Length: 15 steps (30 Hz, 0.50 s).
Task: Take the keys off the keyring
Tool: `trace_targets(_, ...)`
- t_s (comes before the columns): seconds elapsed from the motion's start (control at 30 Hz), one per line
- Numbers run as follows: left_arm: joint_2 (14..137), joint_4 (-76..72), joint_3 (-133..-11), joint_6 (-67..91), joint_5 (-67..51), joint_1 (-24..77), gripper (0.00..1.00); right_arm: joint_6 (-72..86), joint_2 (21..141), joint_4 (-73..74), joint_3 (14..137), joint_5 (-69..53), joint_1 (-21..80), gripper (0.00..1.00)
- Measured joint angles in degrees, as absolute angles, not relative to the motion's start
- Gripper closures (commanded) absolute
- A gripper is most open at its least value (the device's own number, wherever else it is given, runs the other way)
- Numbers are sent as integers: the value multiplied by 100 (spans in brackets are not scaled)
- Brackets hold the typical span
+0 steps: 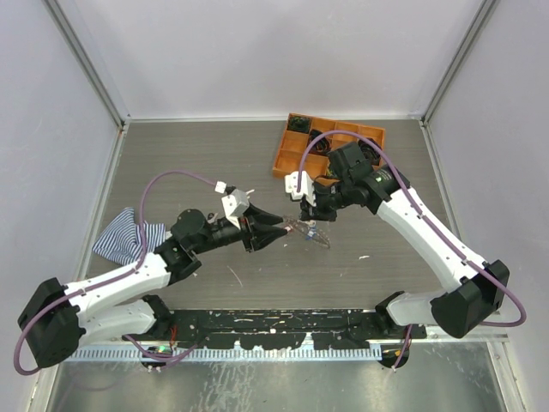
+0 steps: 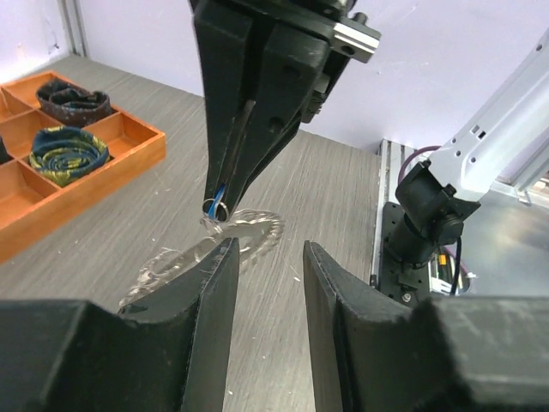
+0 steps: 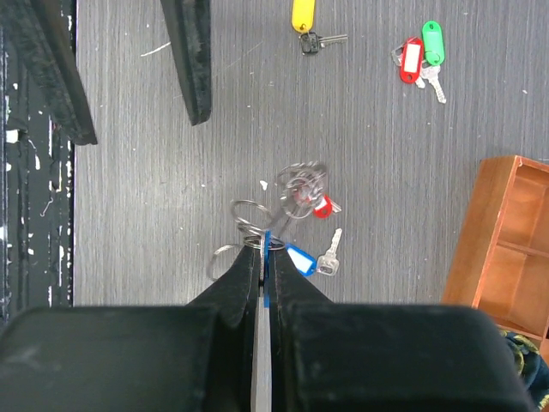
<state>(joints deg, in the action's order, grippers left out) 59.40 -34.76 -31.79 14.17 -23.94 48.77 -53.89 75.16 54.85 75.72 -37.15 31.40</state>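
My right gripper (image 3: 264, 247) is shut on the thin edge of a blue tag, just above the tangle of grey rings of the keyring (image 3: 250, 216). A blue-tagged key (image 3: 302, 258) and a red-tagged key (image 3: 321, 206) lie on the table below the ring. A yellow-tagged key (image 3: 303, 17) and red- and green-tagged keys (image 3: 420, 57) lie loose on the table. My left gripper (image 2: 268, 257) is open and empty, with the toothed keyring (image 2: 254, 228) just ahead of its left finger. In the top view the left gripper (image 1: 285, 230) and right gripper (image 1: 306, 216) meet at the keyring (image 1: 316, 234).
An orange compartment tray (image 1: 288, 153) with dark coiled bundles stands at the back right, also seen in the left wrist view (image 2: 129, 159). A striped blue-white cloth (image 1: 127, 236) lies at the left. The left arm's fingers (image 3: 194, 60) show beyond the ring in the right wrist view.
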Motion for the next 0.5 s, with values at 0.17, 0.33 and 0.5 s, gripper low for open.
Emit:
trace_targets(0.17, 6010, -3553, -3179, 1107, -2161, 5111, 63, -5387, 7516, 5559, 7575, -3726, 3138, 99)
trace_targets(0.33, 6119, -3505, -3242, 1087, -1863, 5177, 61, -5384, 7516, 5579, 7601, -3789, 3120, 99)
trace_targets(0.5, 6206, -3481, -3387, 1109, -1691, 5181, 60, -5380, 7516, 5590, 7677, -3839, 3100, 99)
